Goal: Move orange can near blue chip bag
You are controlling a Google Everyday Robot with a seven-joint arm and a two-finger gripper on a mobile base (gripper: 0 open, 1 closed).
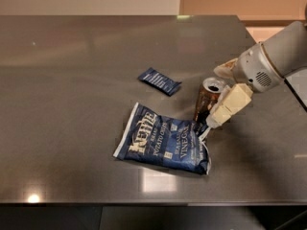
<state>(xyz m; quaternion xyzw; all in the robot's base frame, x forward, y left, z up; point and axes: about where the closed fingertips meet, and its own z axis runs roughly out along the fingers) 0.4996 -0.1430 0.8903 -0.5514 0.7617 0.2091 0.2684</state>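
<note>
Orange can (pixel 207 98) upright | just beside blue chip bag (pixel 163 145) | gripper (pixel 218 102) at can

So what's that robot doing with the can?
A robot arm reaches in from the right, and its hand is right up against the can. The can stands upright on the table, beside the top right corner of the chip bag, so it is already close to the bag. A small blue packet lies flat a little farther back.
</note>
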